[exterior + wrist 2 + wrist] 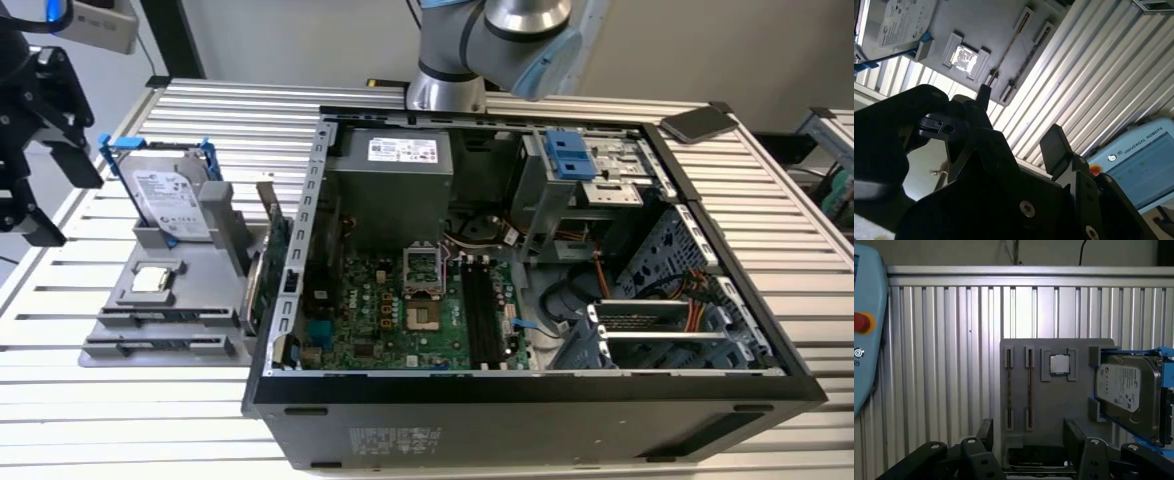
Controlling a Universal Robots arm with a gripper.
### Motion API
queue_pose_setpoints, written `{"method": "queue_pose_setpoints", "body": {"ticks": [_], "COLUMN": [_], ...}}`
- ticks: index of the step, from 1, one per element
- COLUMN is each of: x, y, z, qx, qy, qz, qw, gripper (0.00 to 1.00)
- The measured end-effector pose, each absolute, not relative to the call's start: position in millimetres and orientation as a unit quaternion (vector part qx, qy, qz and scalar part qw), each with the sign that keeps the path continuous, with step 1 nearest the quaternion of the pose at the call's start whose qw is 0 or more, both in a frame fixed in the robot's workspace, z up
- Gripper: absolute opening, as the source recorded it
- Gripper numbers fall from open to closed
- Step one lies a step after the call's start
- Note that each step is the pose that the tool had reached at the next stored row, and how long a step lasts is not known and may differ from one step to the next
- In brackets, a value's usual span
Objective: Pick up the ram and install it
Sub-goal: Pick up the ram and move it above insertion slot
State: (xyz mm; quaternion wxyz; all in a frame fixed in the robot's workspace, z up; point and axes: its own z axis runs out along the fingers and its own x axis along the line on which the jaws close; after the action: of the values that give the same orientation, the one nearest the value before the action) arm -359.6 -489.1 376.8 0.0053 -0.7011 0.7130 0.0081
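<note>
The end effector (1029,423) hung wide open and empty, facing the gray holder (1054,407) on the slatted worktop (944,365). The ram (1029,389) stood on edge in a holder slot, near a processor chip (1058,364) and an upright hard drive (1126,395). An open computer case (534,395) stood beside the holder.

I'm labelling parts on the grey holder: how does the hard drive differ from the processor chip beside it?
The hard drive stands upright on edge in a blue bracket; the processor chip lies flat, face up. The hard drive is much larger than the processor chip. The hard drive carries a white label, the processor chip a bare silvery top. Both sit on the grey holder.
</note>
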Motion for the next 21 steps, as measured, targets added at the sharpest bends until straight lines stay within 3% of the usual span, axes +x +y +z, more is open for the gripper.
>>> {"method": "queue_pose_setpoints", "body": {"ticks": [1, 2, 21], "x": [-359.5, -359.4, -359.4], "y": [-488.6, -488.3, -490.2], "z": [376.5, 376.4, 373.3], "qx": [-0.701, -0.701, -0.701], "qy": [0.713, 0.713, 0.713], "qz": [0.008, 0.008, 0.008], "qw": [0.007, 0.008, 0.008], "gripper": [1.0, 0.0, 0.0]}}
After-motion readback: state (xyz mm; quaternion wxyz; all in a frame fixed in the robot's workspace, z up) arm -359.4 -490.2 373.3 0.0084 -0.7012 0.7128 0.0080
